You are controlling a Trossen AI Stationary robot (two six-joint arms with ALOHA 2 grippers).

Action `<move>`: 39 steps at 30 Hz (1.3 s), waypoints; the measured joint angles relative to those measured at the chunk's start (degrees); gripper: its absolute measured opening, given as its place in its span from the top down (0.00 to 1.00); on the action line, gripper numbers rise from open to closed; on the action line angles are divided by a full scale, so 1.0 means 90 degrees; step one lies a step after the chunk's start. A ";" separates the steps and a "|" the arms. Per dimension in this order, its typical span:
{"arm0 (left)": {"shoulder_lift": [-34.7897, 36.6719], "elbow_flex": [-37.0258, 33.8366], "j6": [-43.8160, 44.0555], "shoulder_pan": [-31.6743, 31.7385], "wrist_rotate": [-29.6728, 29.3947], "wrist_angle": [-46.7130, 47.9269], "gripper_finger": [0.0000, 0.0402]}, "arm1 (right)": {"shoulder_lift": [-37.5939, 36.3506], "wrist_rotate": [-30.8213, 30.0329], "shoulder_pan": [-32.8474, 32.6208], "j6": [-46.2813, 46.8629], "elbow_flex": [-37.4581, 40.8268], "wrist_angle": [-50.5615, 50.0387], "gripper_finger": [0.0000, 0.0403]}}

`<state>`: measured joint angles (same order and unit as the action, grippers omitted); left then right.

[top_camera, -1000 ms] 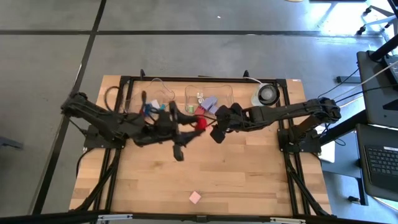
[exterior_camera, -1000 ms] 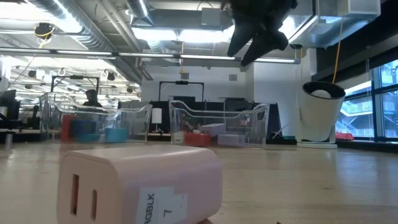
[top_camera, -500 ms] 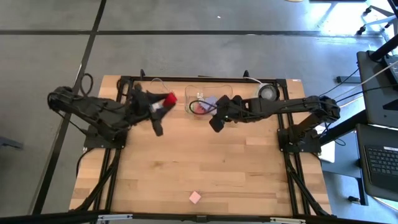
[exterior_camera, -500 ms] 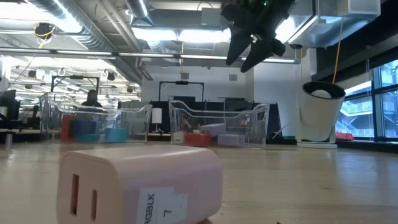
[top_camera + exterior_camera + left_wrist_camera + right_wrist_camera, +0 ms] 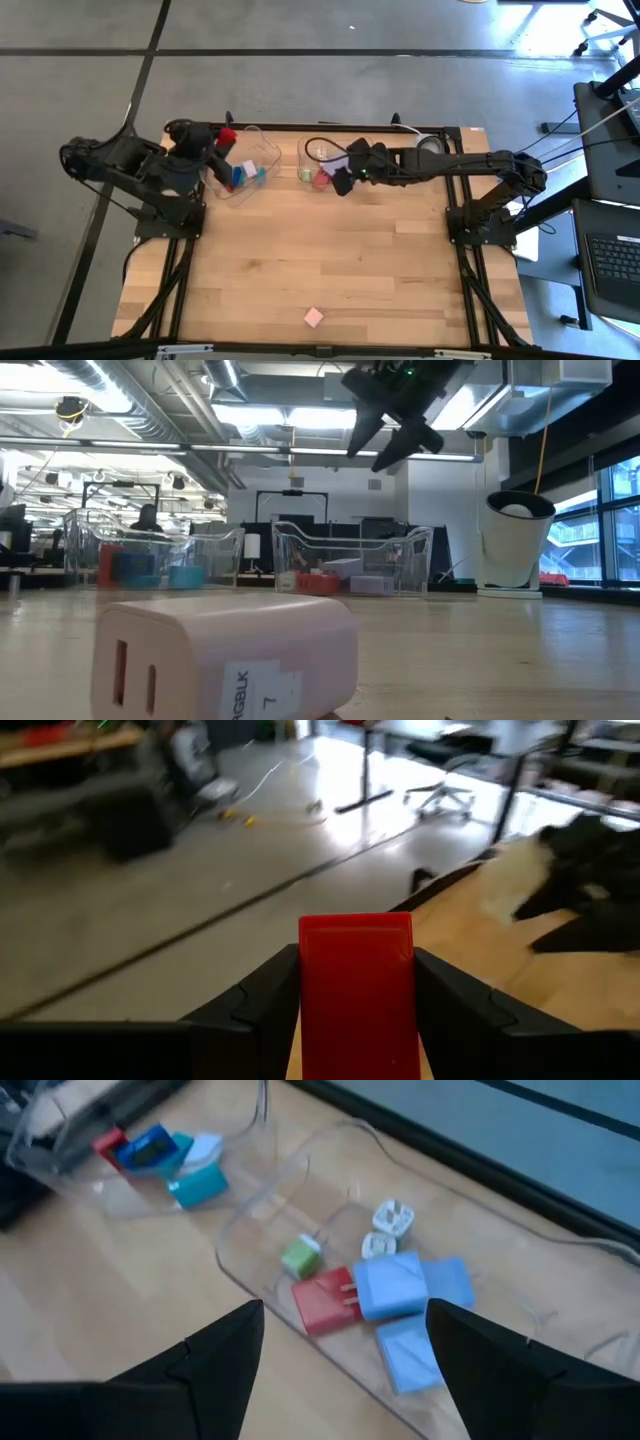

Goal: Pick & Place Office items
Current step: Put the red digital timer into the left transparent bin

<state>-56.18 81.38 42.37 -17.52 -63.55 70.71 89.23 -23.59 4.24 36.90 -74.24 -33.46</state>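
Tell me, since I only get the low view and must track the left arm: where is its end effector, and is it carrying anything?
Observer: Its wrist view shows the left end effector shut on a red block.
Operator: Where is it over the table?
Observer: From above, it hangs at the table's far edge, over the left end of the left tray.
Operator: And the arm I see overhead?
Observer: That is the right end effector, open with nothing between its fingers, above the right tray.
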 joint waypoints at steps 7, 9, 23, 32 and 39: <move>0.0259 -0.0972 0.1639 0.0373 0.0373 0.0900 0.58 | 0.0000 -0.0351 0.0159 0.0013 -0.0001 0.0419 0.30; 0.0320 -0.1430 0.1825 0.0503 0.0503 0.0904 0.58 | 0.0000 -0.0532 0.0201 0.0015 0.0000 0.0513 0.30; 0.0372 -0.3852 0.3479 0.2148 0.1431 0.0759 0.58 | 0.0000 -0.0647 0.0312 0.0512 0.0000 0.0570 0.30; 0.0351 -0.4761 0.2640 0.3217 0.2808 -0.1399 0.58 | 0.0000 -0.0620 0.0433 0.0014 0.0000 0.0569 0.30; 0.0351 -0.5216 0.2034 0.3881 0.2911 -0.2750 0.58 | 0.0002 -0.0616 0.0712 -0.0499 0.0000 0.0567 0.30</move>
<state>-53.01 34.43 60.68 17.41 -37.35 45.96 89.25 -29.13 10.65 32.41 -74.24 -28.36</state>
